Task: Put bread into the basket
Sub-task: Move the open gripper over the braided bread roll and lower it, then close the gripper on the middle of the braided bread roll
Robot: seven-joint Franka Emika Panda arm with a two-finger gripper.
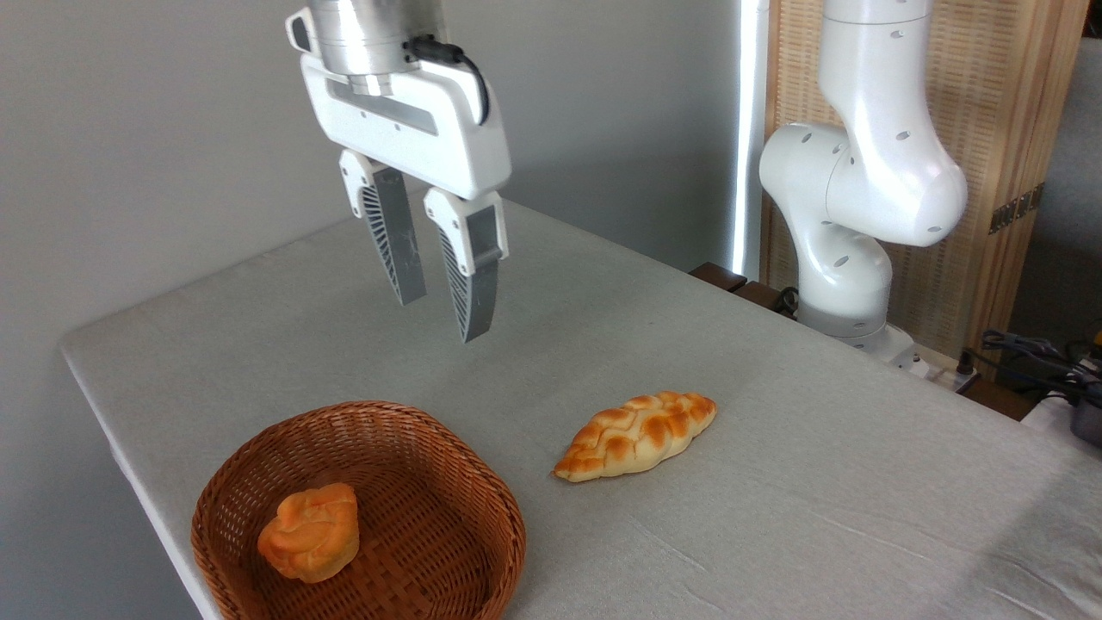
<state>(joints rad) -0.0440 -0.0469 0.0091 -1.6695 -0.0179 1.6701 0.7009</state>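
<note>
The bread (637, 435), a long braided golden-brown loaf with pointed ends, lies on the grey tabletop right of the basket. The basket (465, 465) is a round reddish-brown wicker one at the front left, with a small orange bun (310, 532) inside it. My gripper (442, 317) hangs in the air above the table, behind the basket and up-left of the bread. Its grey fingers (472, 288) point down, stand a little apart and hold nothing.
The arm's white base and elbow (852, 215) stand at the table's back right edge, in front of a wooden screen. Cables (1033, 353) lie off the table at far right. The table's left edge runs close beside the basket.
</note>
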